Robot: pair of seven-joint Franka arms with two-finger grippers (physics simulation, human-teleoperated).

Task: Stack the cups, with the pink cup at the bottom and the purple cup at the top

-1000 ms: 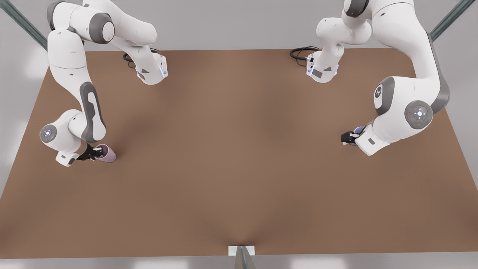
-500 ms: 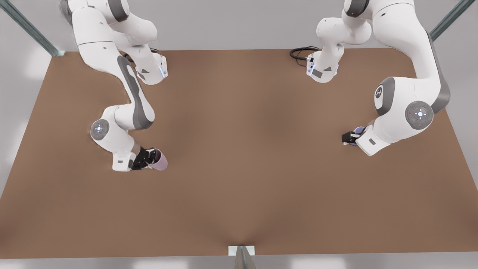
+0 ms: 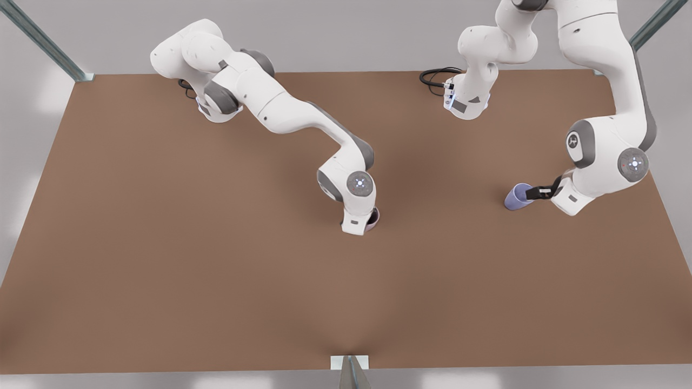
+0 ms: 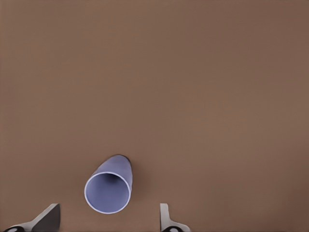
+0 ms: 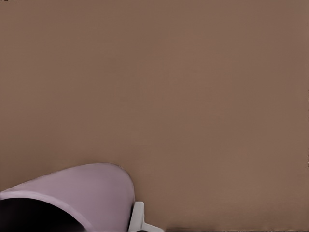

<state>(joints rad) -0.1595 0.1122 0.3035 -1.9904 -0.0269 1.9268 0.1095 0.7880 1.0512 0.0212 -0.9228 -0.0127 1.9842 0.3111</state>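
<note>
Key relation: purple cup vs L gripper. Cup stands on the table near its edge on the front view's right, roughly mid-depth. L gripper is just beside it on the edge side, one dark finger reaching the rim. In the L wrist view the purple cup sits in line with the gap between the fingers. The fingers are spread wider than the cup and not pinching it. So this is the nearer arm by far; judged next step is to centre on the cup and close.

Purple cup: upright, mouth up, long axis vertical, base on the table.

R gripper is near table centre, tucked under its own wrist. Pink cup peeks out beside it. In the R wrist view the pink cup is hard against a finger with its mouth toward the cam, so it looks pinched at the rim. Axis approx vertical, mouth up. Can't tell if its base is down on the table or just above.

The cups are well apart. Judged: purple must travel from the edge toward centre and drop mouth-up into pink, so axis alignment matters most.
</note>
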